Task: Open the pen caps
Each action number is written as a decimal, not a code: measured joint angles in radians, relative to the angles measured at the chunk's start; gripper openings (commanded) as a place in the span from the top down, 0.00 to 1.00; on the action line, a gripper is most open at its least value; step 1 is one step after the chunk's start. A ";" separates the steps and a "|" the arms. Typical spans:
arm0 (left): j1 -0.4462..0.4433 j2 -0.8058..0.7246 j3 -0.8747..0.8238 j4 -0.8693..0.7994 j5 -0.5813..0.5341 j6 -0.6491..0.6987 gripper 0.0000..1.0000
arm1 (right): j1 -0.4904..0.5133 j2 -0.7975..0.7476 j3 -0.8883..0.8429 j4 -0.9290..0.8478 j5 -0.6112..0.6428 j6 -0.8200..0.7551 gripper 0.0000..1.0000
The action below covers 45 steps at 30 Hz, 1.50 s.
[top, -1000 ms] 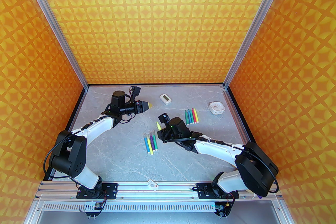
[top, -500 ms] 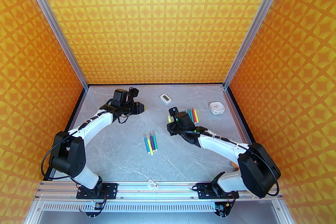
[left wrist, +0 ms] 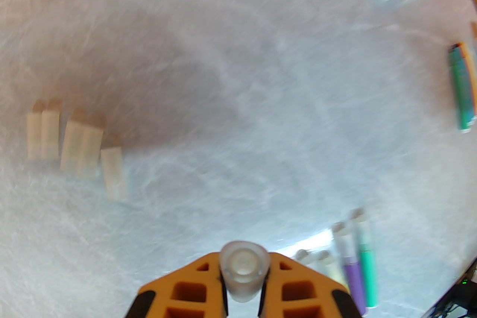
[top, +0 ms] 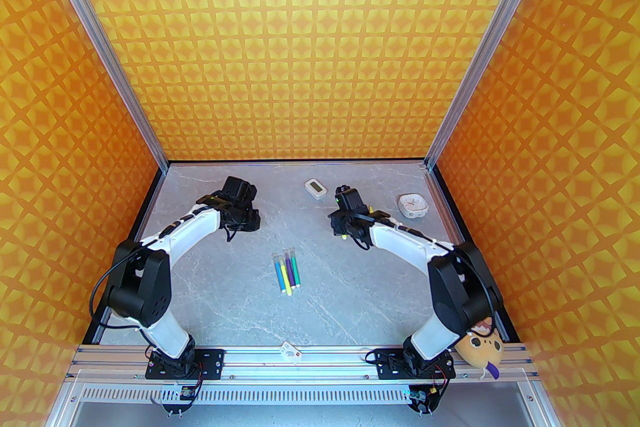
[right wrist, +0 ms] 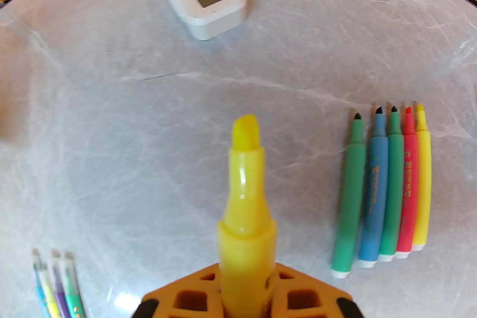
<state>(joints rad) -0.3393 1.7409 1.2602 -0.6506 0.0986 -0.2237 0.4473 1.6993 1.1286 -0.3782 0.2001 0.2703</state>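
My left gripper (left wrist: 243, 285) is shut on a translucent pen cap (left wrist: 243, 268), held above the table at the rear left (top: 247, 221). Several loose pen caps (left wrist: 80, 148) lie in a row to its left. My right gripper (right wrist: 246, 286) is shut on a yellow pen (right wrist: 244, 193) whose tip is bare; from above it sits right of centre (top: 343, 235). Several uncapped pens (right wrist: 384, 189) lie side by side to its right. Several capped pens (top: 287, 271) lie mid-table, also seen as capped pens (right wrist: 56, 286) at the right wrist view's lower left and as capped pens (left wrist: 357, 264) at the left wrist view's lower right.
A white digital device (top: 315, 188) lies near the back centre and a small white clock (top: 413, 205) at the back right. A plush toy (top: 480, 347) rests by the right arm's base. Orange patterned walls close in three sides.
The left arm tipped its gripper down toward the rear-left table. The right arm carried the yellow pen back and right, to just left of the row of uncapped pens.
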 measured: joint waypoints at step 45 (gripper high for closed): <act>0.000 0.284 0.214 -0.182 -0.310 0.056 0.92 | 0.000 0.116 0.089 -0.082 0.090 -0.014 1.00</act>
<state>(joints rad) -0.3393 2.0247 1.4746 -0.8322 -0.2111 -0.1680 0.4473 1.8153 1.2179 -0.4603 0.2897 0.2558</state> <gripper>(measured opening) 0.137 0.163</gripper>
